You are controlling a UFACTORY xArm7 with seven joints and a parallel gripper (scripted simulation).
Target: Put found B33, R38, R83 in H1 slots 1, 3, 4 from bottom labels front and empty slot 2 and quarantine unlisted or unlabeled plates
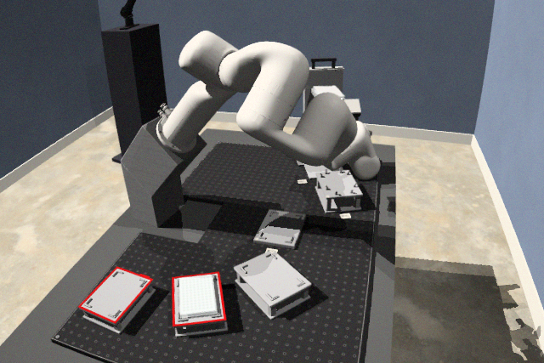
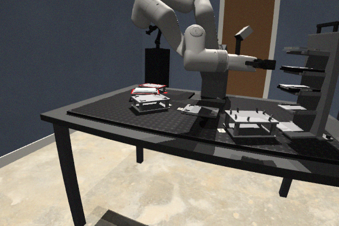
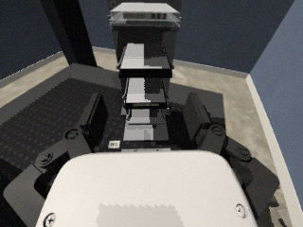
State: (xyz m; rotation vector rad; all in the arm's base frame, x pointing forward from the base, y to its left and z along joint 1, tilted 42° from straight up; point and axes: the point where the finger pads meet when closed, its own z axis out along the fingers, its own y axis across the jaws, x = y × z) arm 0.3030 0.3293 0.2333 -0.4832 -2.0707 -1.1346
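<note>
The plate hotel H1 (image 2: 309, 81) stands at the table's right end, with five levels one above the other. The top shelf holds a light plate (image 2: 295, 49) whose front shows a dark label, too blurred to read in the wrist view (image 3: 144, 16). The shelf below carries a dark flat plate (image 2: 294, 68). The one below that holds a light plate (image 2: 294, 87). The lowest shelf (image 2: 291, 106) shows a light flat surface; I cannot tell plate from shelf. My gripper (image 2: 264, 64) is open and empty, level, pointing at the hotel's front a short way off, about level with the dark plate. Its fingers frame the hotel.
Two red-edged quarantine nests sit at the near end: the left one (image 1: 116, 293) is bare and the right one (image 1: 197, 297) holds a white plate. A raised nest (image 1: 272, 284), a flat nest (image 1: 280, 229) and a raised nest with pins (image 1: 338, 190) lie between them and the hotel.
</note>
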